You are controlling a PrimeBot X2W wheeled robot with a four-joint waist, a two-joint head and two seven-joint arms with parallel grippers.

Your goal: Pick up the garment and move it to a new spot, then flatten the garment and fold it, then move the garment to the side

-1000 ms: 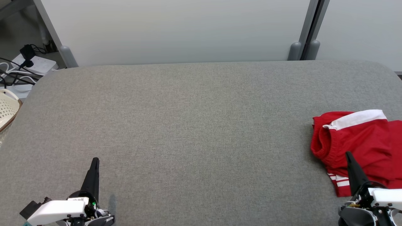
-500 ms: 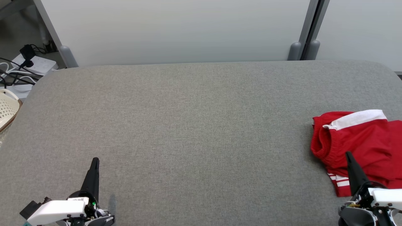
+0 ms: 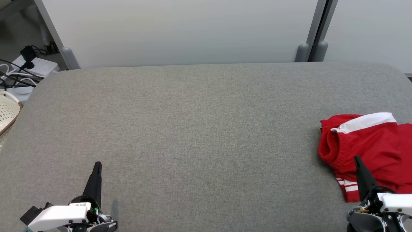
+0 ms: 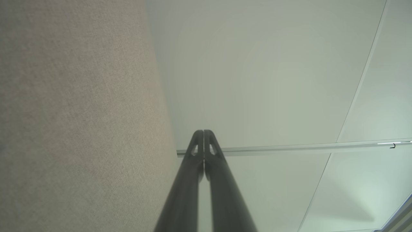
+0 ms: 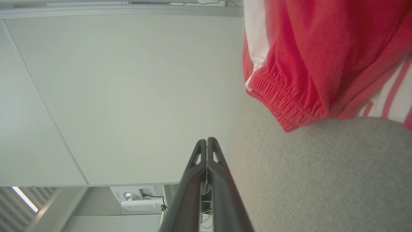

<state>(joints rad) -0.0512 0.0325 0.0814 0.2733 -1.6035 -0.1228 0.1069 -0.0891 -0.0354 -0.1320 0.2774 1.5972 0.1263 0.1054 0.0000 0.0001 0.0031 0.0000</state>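
— What's the right gripper (image 5: 207, 140) doing?
— Its 2 dark fingers are pressed tight together, tips against a pale wall panel (image 5: 128, 96).
— And the garment (image 5: 315, 48)?
— Red with white stripes, its elastic waistband bunched. It lies on the grey cushion (image 5: 322, 187), apart from the fingers.

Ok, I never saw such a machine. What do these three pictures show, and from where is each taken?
This is a two-armed robot. The wide picture comes from its head camera, looking down at a grey cloth-covered table. The dark pointed shapes at the bottom are the left end effector and the right end effector. The other two pictures come from wrist cameras, looking along each one's fingers. Both are shut and hold nothing. A crumpled red garment with white stripes lies at the table's right side, near the right one.
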